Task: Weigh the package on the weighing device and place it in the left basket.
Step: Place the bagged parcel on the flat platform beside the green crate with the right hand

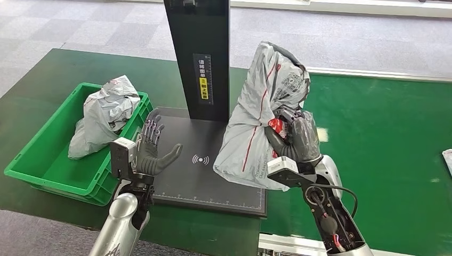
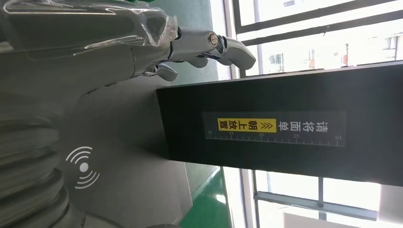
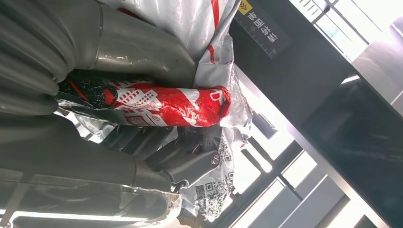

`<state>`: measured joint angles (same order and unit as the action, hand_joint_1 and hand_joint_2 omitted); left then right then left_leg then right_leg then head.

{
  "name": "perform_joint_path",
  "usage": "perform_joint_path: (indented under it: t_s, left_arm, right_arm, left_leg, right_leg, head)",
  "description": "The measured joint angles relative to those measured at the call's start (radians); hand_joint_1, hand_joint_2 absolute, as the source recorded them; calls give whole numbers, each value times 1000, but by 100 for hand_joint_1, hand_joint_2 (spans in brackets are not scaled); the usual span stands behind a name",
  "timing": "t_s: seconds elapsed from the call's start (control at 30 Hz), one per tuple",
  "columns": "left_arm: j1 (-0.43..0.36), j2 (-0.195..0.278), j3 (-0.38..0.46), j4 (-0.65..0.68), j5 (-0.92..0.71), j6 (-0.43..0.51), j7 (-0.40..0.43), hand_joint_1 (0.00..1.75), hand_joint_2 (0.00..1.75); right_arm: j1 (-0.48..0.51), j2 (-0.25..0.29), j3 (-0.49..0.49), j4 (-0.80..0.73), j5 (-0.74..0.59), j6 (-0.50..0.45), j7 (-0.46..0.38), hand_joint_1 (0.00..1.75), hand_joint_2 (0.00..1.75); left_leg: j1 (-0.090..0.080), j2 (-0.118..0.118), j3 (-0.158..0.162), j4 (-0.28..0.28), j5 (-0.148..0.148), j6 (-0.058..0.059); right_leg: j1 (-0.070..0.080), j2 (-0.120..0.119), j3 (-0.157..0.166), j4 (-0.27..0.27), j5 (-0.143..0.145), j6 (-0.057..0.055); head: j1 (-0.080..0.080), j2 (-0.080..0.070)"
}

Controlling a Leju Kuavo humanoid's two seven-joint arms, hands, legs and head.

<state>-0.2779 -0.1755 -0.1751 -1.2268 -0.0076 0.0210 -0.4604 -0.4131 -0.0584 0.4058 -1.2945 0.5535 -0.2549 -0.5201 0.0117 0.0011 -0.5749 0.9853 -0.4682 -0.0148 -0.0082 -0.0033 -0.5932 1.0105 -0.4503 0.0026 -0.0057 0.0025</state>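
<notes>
1. A green plastic basket sat at the left of the green worktop, with a crumpled grey poly mailer lying inside it.
2. Just right of the basket, the left hand hovered over the left edge of the black weighing platform, fingers spread apart and holding nothing.
3. The platform bore a white wireless symbol; a black upright post with a yellow-and-white label rose from its back edge.
4. The task's grey package, marked with red lines, stood upright over the platform's right edge; whether it touched the platform could not be told.
5. The right hand was clamped on the package's right side, fingers wrapped round a bunched red-printed fold.
</notes>
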Motion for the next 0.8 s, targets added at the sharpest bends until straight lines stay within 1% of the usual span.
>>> perform_joint_path:
  t_s: [0.07, 0.13, 0.2, 0.23, 0.3, 0.4, 0.53, 0.67, 0.8]
  left_arm:
    - [0, 0, 0, 0, 1, 0, 0, 0, 175]
    - [0, 0, 0, 0, 6, 0, 0, 0, 175]
    - [0, 1, 0, 0, 16, -2, -1, 0, 175]
    - [1, 1, 0, 0, 21, -3, -2, 0, 175]
    - [2, 1, -2, 0, 29, -6, -4, 0, 175]
    - [3, 1, -2, 0, 33, -6, -5, 0, 175]
    - [1, -2, -16, 8, 52, 49, -15, 0, 175]
    - [-14, -10, -28, 29, 61, 60, -16, 0, 175]
    - [-22, -13, -36, 46, 64, 65, -19, 0, 175]
  right_arm:
    - [-2, 0, 2, 4, 1, 25, 20, 175, 175]
    - [-18, -1, 17, 35, 5, 104, 65, 175, 175]
    - [-48, -3, 51, 119, -5, 214, 97, 175, 175]
    - [-61, -2, 74, 176, -22, 262, 99, 175, 175]
    - [-74, -1, 106, 258, -49, 313, 90, 175, 175]
    - [-77, 0, 119, 287, -59, 323, 84, 175, 175]
    - [-126, 50, 260, 558, -167, 416, 36, 175, 175]
    - [-147, 79, 294, 621, -213, 424, 14, 175, 175]
    - [-158, 88, 316, 653, -234, 415, 9, 175, 175]
  left_leg:
    - [0, 0, 0, 0, 0, 0]
    - [0, 1, 0, 0, 0, 0]
    - [0, 2, 0, 0, 0, 0]
    - [0, 1, 1, 0, 0, 0]
    - [0, 0, 1, 0, 0, 0]
    - [0, -1, 0, 0, 0, 0]
    - [0, 0, 0, 0, 0, 0]
    - [0, 0, 0, 0, 0, 0]
    - [0, 0, 0, 0, 0, 0]
  right_leg:
    - [0, 0, 0, 0, 0, 0]
    - [0, 1, 0, 0, 0, 0]
    - [0, 1, 0, 0, 0, 0]
    - [0, 1, 0, 0, 0, 0]
    - [0, -1, 1, 0, 0, 0]
    - [0, -1, 1, 0, 0, 0]
    - [0, 0, -1, 0, 0, 0]
    - [0, 0, -1, 0, 0, 0]
    - [0, 0, 0, 0, 0, 0]
  head:
    - [0, 0]
    - [0, 0]
    - [0, 0]
    - [0, 0]
    - [0, 0]
    - [0, 0]
    - [0, 0]
    - [0, 0]
    - [0, 0]
